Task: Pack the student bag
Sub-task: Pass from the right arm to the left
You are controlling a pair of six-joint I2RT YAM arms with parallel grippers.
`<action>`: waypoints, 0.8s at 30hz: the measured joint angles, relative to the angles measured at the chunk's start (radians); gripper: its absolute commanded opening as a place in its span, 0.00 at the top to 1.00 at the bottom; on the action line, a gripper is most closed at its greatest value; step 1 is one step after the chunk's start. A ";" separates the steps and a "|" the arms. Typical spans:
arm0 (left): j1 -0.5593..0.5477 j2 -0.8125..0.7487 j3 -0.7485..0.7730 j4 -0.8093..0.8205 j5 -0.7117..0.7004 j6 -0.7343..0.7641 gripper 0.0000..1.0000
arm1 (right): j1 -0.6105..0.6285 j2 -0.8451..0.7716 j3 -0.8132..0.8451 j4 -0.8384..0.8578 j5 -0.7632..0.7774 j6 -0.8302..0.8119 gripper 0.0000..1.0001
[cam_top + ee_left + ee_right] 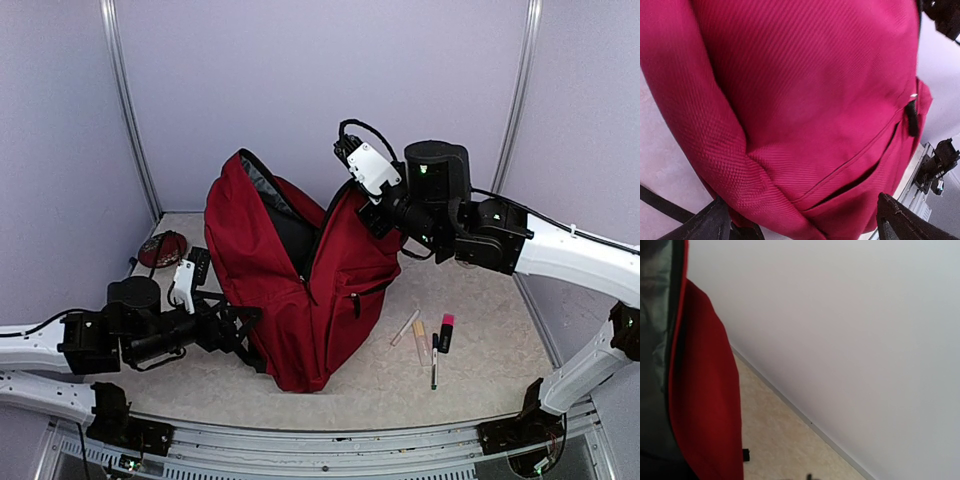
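The student bag point(320, 290) is a large dark-red backpack standing upright mid-table, its main compartment unzipped and its grey lining showing. My left gripper point(240, 335) is low at the bag's left side. In the left wrist view point(805, 222) its fingers point(715, 222) are spread wide with the bag's point(805, 100) lower corner and front pocket between them. My right gripper point(372, 218) is high at the bag's upper right edge. In the right wrist view only a small dark tip point(807, 476) shows at bottom centre, beside the bag's red rim point(705, 390) with no fabric in it.
A pink highlighter point(446, 332), a dark pen point(434, 362) and two beige sticks point(412, 332) lie on the table right of the bag. A dark-red round item point(162, 248) lies at the back left. Walls close in the back.
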 measured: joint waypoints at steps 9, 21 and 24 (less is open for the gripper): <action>0.080 0.207 -0.054 0.249 0.160 0.046 0.01 | 0.000 0.000 0.000 -0.007 -0.011 0.004 1.00; 0.081 0.375 -0.004 0.477 0.295 0.098 1.00 | -0.007 0.000 0.000 -0.024 -0.055 0.027 1.00; 0.081 0.385 0.005 0.468 0.312 0.112 1.00 | -0.011 0.000 0.000 -0.048 -0.107 0.037 0.72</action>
